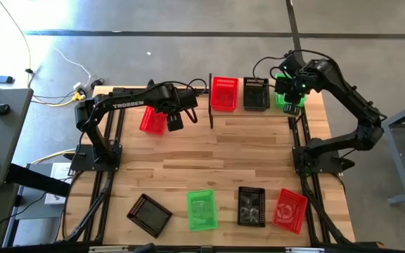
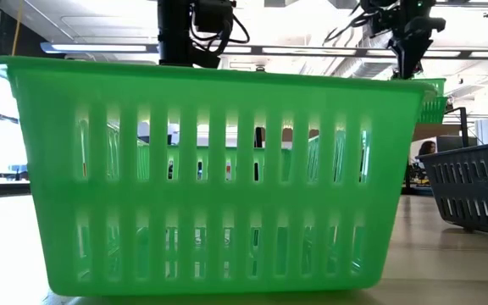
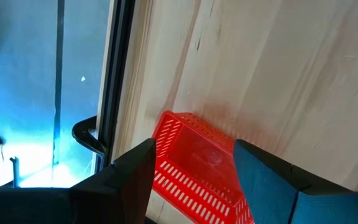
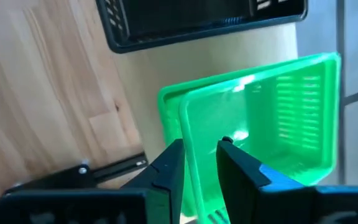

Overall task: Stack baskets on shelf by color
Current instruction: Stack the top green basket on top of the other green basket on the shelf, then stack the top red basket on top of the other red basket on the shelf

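Note:
The shelf (image 1: 241, 107) stands at the table's far edge and carries a red basket (image 1: 224, 93), a black basket (image 1: 256, 93) and, at its right end, a green basket (image 4: 166, 102). My right gripper (image 1: 291, 95) is shut on a second green basket (image 4: 272, 106), tilted just above that one. My left gripper (image 1: 172, 118), left of the shelf, is part open and empty above a red basket (image 1: 151, 119) on the table. Along the near edge rest a black basket (image 1: 148, 214), a green basket (image 1: 202, 209), another black basket (image 1: 251, 206) and a red basket (image 1: 289, 209). My left gripper has nothing between its two fingers (image 3: 129, 177), which are above the red basket. The fingers do not touch the basket. The basket rests flat on the table, turned at an angle. My right gripper pinches the green basket's end wall at its rim (image 4: 199, 155), one finger (image 4: 166, 168) outside and one (image 4: 241, 168) inside. The fingers come from above, slanting down. The basket is tilted, over the green basket on the shelf; whether the two touch I cannot tell.
The table's middle (image 1: 209, 154) shows bare wood planks between the shelf and the near row. In the low view the near green basket (image 2: 210, 178) fills most of the picture, with a black basket (image 2: 473, 191) to its right. Arm bases stand at both table sides.

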